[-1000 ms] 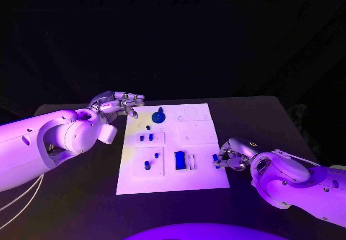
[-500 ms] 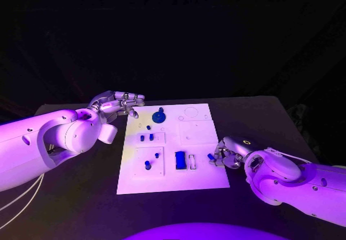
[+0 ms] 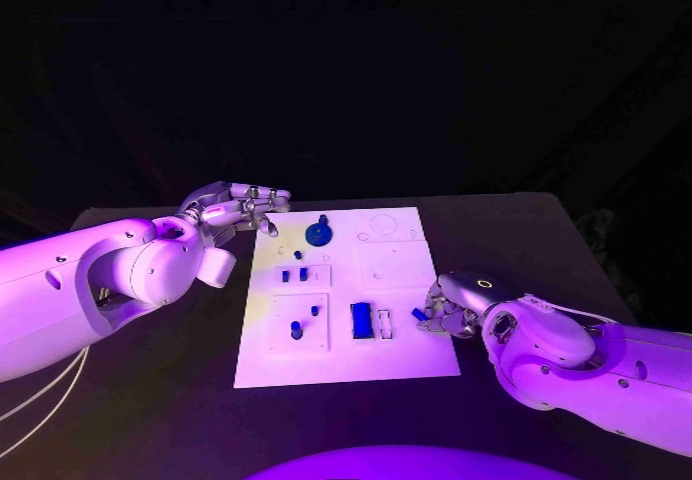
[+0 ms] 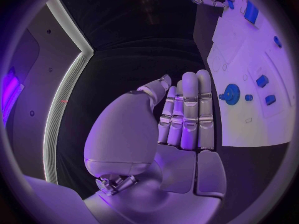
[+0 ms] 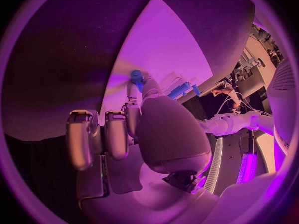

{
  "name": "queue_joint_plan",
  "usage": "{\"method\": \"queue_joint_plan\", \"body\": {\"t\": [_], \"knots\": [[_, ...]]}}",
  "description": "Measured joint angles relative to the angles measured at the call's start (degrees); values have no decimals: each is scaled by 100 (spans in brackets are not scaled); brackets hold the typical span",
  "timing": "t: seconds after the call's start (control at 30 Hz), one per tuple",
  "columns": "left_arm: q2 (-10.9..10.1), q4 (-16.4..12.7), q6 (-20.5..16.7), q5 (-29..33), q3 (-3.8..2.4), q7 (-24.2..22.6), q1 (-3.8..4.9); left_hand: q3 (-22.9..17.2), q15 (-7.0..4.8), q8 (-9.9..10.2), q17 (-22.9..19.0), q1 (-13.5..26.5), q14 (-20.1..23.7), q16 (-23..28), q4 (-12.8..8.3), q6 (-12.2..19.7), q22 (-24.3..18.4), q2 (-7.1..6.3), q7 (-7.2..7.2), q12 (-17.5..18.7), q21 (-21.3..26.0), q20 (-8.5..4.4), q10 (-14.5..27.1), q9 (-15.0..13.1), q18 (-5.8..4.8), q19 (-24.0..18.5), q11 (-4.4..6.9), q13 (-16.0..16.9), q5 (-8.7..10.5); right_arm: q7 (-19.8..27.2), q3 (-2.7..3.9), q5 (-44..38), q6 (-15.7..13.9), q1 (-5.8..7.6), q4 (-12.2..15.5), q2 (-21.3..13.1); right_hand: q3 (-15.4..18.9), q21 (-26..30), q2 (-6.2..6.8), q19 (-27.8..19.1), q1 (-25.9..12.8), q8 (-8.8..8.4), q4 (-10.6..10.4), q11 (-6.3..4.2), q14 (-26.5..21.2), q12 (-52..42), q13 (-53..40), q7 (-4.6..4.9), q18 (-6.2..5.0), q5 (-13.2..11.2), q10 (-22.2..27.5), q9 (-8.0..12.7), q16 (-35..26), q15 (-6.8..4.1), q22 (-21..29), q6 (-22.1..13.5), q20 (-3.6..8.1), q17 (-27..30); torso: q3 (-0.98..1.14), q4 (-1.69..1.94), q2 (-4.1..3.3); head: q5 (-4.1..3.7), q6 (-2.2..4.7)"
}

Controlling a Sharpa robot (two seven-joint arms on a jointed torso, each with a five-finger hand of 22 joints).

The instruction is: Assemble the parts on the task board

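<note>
The white task board (image 3: 404, 270) lies in the middle of the black table. On it are a blue gear (image 3: 317, 235), a blue block (image 3: 361, 320) and several small blue parts (image 3: 296, 330). My right hand (image 3: 453, 314) is at the board's right edge and pinches a small blue part (image 3: 420, 313) just over that edge. The right wrist view shows that part (image 5: 136, 76) at the fingertips of the right hand (image 5: 143, 119), above the board (image 5: 162, 50). My left hand (image 3: 238, 210) hovers off the board's far left corner. Its fingers (image 4: 187, 114) lie straight and hold nothing, near the gear (image 4: 231, 93).
A narrow pale slot piece (image 3: 385, 322) sits just right of the blue block. Two small blue parts (image 3: 294, 275) stand in a raised square left of centre. Black table (image 3: 144, 380) surrounds the board on all sides.
My right hand has moved a little left and away from me, carrying the small blue part onto the board's right edge. The left hand has not moved.
</note>
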State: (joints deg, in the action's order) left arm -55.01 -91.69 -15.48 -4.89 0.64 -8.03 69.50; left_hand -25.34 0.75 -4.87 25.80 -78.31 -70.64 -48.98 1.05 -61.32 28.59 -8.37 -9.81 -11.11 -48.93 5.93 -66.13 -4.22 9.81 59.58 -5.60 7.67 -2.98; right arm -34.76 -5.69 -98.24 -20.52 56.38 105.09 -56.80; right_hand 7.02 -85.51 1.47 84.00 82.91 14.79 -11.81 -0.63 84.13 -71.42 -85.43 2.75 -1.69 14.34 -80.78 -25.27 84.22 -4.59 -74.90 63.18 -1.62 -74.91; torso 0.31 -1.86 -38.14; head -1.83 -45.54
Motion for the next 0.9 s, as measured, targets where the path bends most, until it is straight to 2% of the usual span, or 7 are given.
{"method": "queue_joint_plan", "body": {"t": [0.17, 0.5, 0.83, 0.9], "knots": [[-1, -1, 1, 0, 0, 6, 0, 0, 0, 0, -6, 0, 0, 0, 0, 21, 0, 0, -21, 0, 0, 0, 0, 0, 0, 0, 0, 0, 0, -84, -15, -73, 4, -8, 91, -24, -129, 0, 0, 0, 75, -93, -24, 0, 0, 18, -36, -2, 0, 220, 0, 96, 0, 0, 0, 1, 0, 0, 0, 2, 3, 3, 2], [0, -3, 1, 0, 0, 15, 0, 0, 0, 0, -5, 0, 0, 0, 0, 21, 1, 0, -21, 0, 0, 0, 0, 5, 1, 0, 0, 0, 0, -225, -65, 210, -46, 64, 313, -65, -506, 0, 7, 0, 204, -144, -142, 0, 0, 51, -23, 4, 0, 676, 0, 85, 0, 0, -4, -7, 0, 0, -3, 3, 0, -5, 7], [0, -6, 9, 0, 0, 20, 0, 16, 0, 0, -11, 0, 0, 0, -17, 21, -12, 0, -21, 0, 21, 0, 0, 4, 1, 0, 0, 0, 0, -198, -46, 1061, -410, 166, 487, -5, -861, -24, 10, 0, 202, -147, -293, 0, 0, 56, 23, 21, 0, 963, 0, 77, 0, 0, -4, 19, 0, 1, -2, 14, -5, 1, -7], [-1, -7, 13, 0, 0, 20, 0, 16, 0, 0, -11, 0, 0, 0, -17, 21, -12, 0, -21, 0, 21, 0, 0, 4, 0, 0, 0, 0, 0, -179, -45, 1218, -461, 169, 492, 25, -885, -24, 48, 0, 164, -134, -316, 0, 0, 60, 61, 21, 0, 973, 0, 77, 0, 0, -3, 18, 0, 1, -2, 16, -5, 4, -9]]}}
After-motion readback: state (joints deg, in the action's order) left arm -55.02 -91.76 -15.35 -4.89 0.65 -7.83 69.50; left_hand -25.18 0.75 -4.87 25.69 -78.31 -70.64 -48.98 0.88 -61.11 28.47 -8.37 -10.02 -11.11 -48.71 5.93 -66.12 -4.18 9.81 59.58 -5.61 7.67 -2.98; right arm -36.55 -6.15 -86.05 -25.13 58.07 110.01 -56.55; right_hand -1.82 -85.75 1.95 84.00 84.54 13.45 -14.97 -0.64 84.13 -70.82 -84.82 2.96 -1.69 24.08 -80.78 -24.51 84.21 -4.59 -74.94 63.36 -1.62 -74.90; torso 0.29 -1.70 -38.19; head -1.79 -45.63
